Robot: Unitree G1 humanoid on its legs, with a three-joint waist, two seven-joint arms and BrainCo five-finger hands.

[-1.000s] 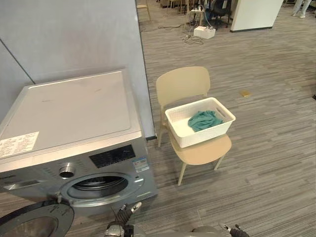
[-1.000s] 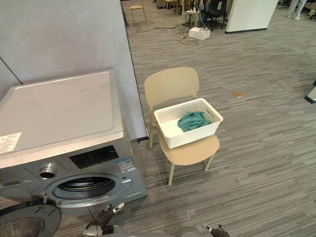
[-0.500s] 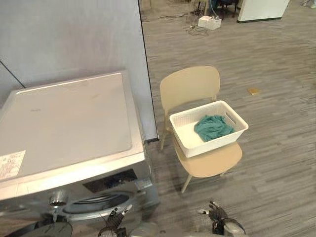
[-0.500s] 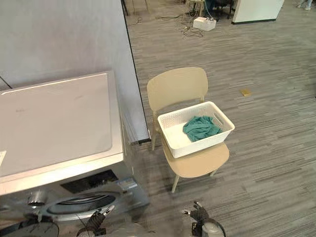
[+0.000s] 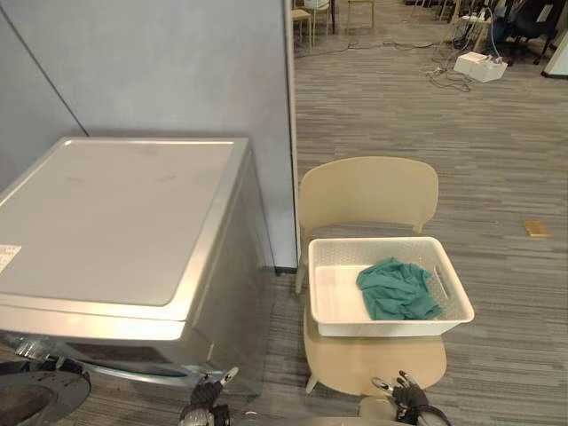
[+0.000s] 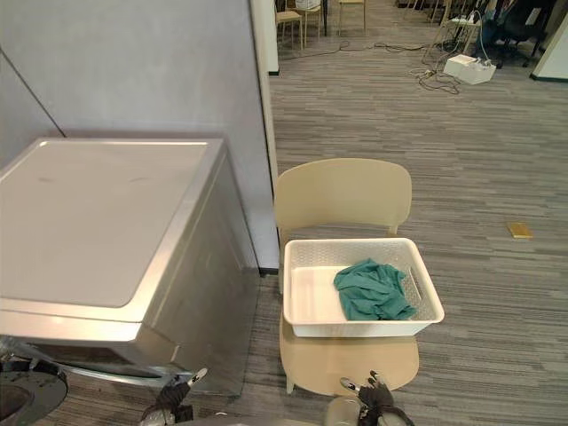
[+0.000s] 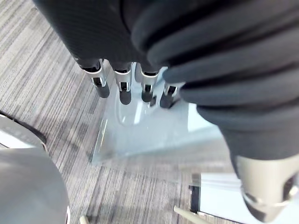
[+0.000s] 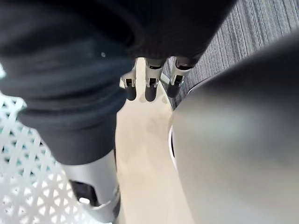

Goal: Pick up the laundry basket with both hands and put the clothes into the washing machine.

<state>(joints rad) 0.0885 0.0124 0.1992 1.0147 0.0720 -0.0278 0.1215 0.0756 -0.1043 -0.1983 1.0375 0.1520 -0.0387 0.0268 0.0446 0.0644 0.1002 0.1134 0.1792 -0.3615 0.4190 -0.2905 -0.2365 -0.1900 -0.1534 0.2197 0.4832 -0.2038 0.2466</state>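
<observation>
Closer now, right hand (image 5: 408, 399) and left hand (image 5: 206, 393) hang open-fingered, short of the laundry basket (image 5: 390, 324), touching nothing.

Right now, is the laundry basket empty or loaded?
Loaded, though far from full: one crumpled green garment lies in the white basket, whose other half shows bare bottom. The basket sits on the chair.

light: bright, even; shadows: soft beneath chair (image 5: 368, 191); glare: faint on washing machine (image 5: 115, 222)

The washing machine (image 5: 124, 222) stands just left of the chair (image 5: 368, 191) (bare floor (image 5: 515, 302) rightward).
</observation>
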